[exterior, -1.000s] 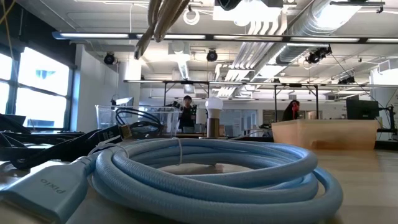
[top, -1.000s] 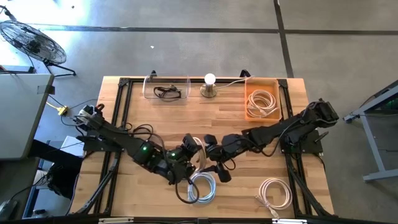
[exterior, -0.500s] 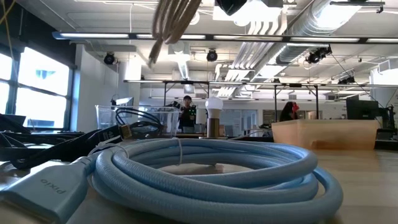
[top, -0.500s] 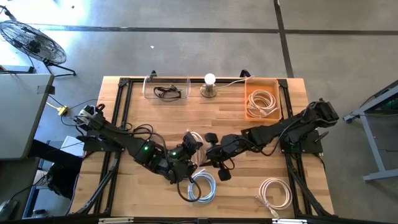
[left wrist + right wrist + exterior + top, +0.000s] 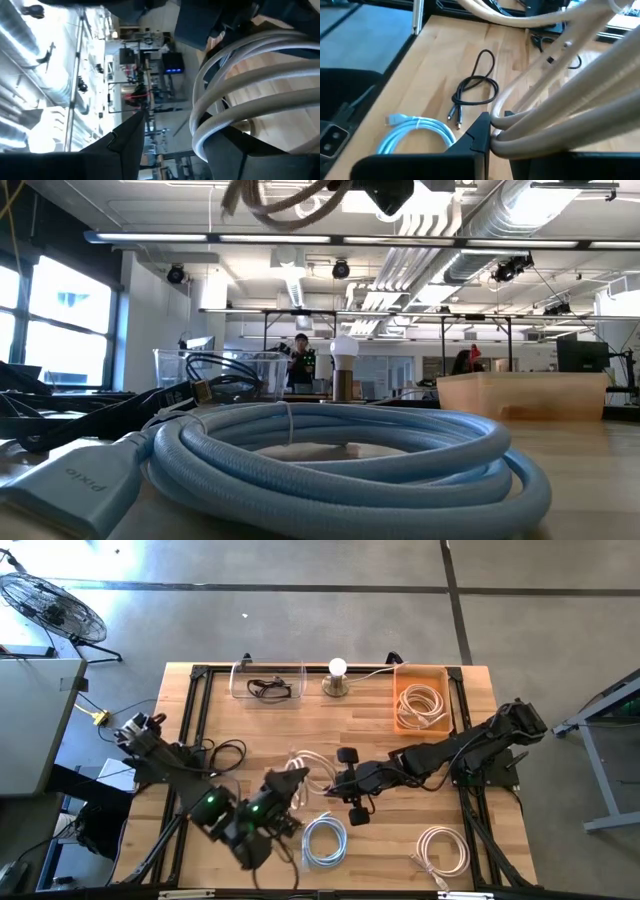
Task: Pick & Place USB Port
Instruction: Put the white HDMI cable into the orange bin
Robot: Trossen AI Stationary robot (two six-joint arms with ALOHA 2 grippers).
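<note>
High view: the right gripper (image 5: pixel 343 780) sits over the middle of the table, clamped on a coil of beige cable (image 5: pixel 308 766) lifted off the wood. The left gripper (image 5: pixel 283 792) is just beside it on the left; whether its fingers are apart cannot be told here. A blue cable (image 5: pixel 324 840) lies coiled near the front edge, a white coil (image 5: pixel 441 847) toward the front right corner. An orange bin (image 5: pixel 421 705) holding another coil stands at the back right; a clear tray (image 5: pixel 266 681) and a lamp (image 5: pixel 337 677) line the back edge.

Low view: the blue cable (image 5: pixel 330 460) fills the foreground on the table; beige cable (image 5: pixel 285 200) hangs above.

Left wrist view: beige loops (image 5: pixel 235 95) cross ahead of the spread fingers (image 5: pixel 125 145).

Right wrist view: beige strands (image 5: pixel 560 107) are pinched between the fingers (image 5: pixel 477 132); a black cable (image 5: pixel 476 90) and the blue one (image 5: pixel 415 131) lie on the wood.
</note>
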